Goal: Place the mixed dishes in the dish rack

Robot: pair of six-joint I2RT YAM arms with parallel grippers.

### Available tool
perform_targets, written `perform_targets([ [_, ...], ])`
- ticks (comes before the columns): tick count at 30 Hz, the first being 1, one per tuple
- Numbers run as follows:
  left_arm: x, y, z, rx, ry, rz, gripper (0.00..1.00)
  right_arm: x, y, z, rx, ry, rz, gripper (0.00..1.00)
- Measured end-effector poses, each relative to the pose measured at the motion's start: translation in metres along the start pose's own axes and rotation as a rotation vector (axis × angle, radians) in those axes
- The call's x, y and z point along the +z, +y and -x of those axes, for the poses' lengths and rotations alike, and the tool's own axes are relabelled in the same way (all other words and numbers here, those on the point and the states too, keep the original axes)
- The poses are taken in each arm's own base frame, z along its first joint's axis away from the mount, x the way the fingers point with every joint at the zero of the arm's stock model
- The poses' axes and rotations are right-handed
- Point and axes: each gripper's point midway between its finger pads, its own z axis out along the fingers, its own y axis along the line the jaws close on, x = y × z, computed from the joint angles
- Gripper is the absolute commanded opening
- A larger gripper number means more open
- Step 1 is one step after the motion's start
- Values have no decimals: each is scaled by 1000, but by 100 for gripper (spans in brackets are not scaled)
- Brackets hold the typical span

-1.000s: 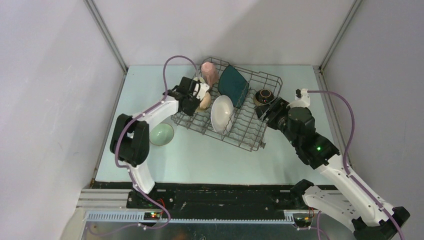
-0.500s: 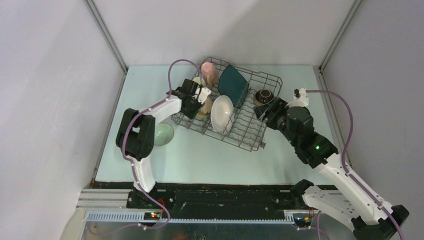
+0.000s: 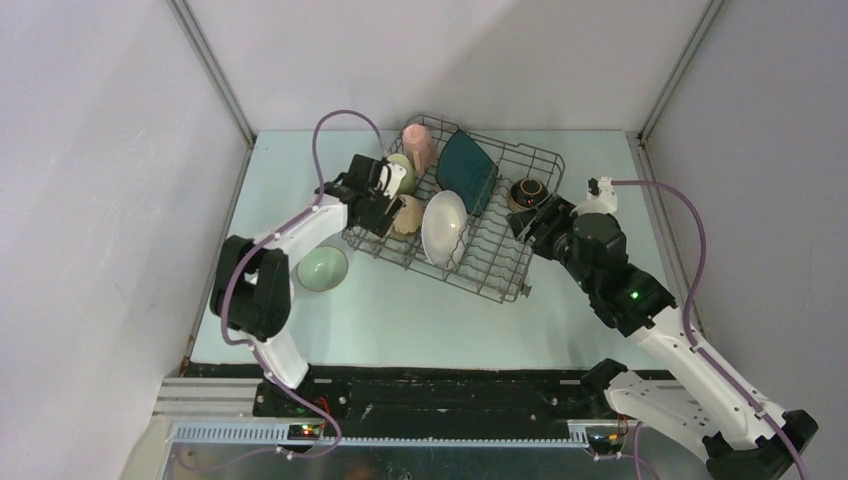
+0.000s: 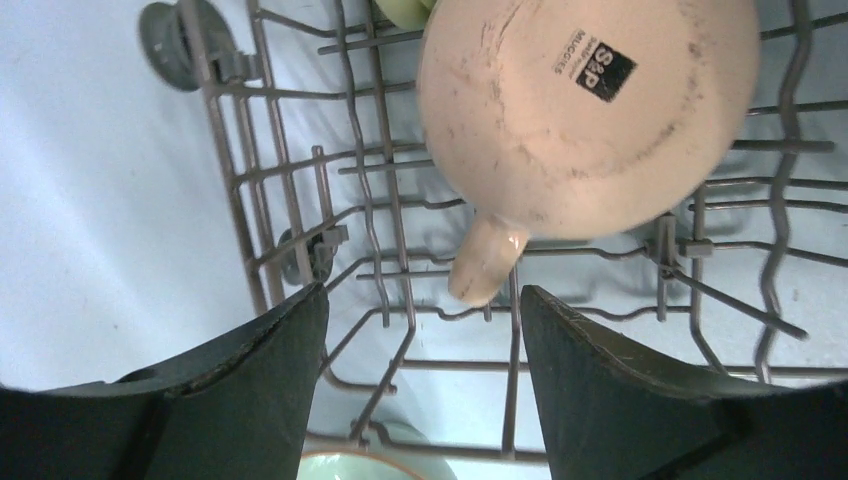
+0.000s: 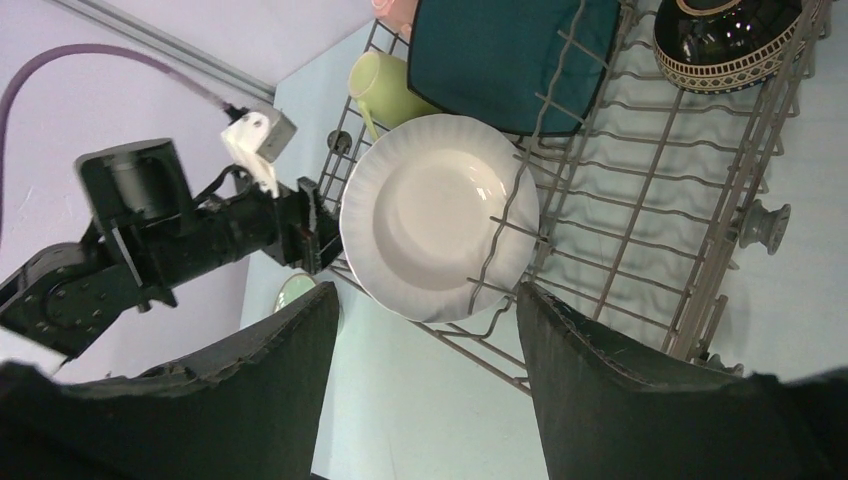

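My left gripper (image 4: 422,300) hangs open over the near-left corner of the large grey wire dish rack (image 4: 290,170), nothing between its fingers. In my left wrist view the tan ceramic mug (image 4: 585,110) sits upside down on the tines at one o'clock, its handle pointing back toward the gap. The pale green bowl (image 3: 323,268) rests on the table outside the rack, at seven o'clock of that gripper from above. My right gripper (image 5: 425,295) is open and empty too, at the rack's right side. The white round plate (image 5: 430,230) stands on edge at twelve o'clock in my right wrist view, the dark teal square plate (image 5: 500,60) beyond it.
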Motion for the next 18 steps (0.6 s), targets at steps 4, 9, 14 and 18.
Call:
perform_targets([
  [4, -27, 0, 0, -95, -77, 23, 77, 0, -1, 0, -15, -1, -2, 71],
  [9, -74, 3, -11, -337, -225, 86, 82, 1, -13, 7, -43, -15, -37, 71],
  [14, -104, 4, -29, -630, -314, 125, 84, -4, -31, 8, -59, -27, -75, 71],
  [18, -109, -1, -54, -785, -312, 140, 95, -8, -41, 1, -61, -20, -82, 71],
])
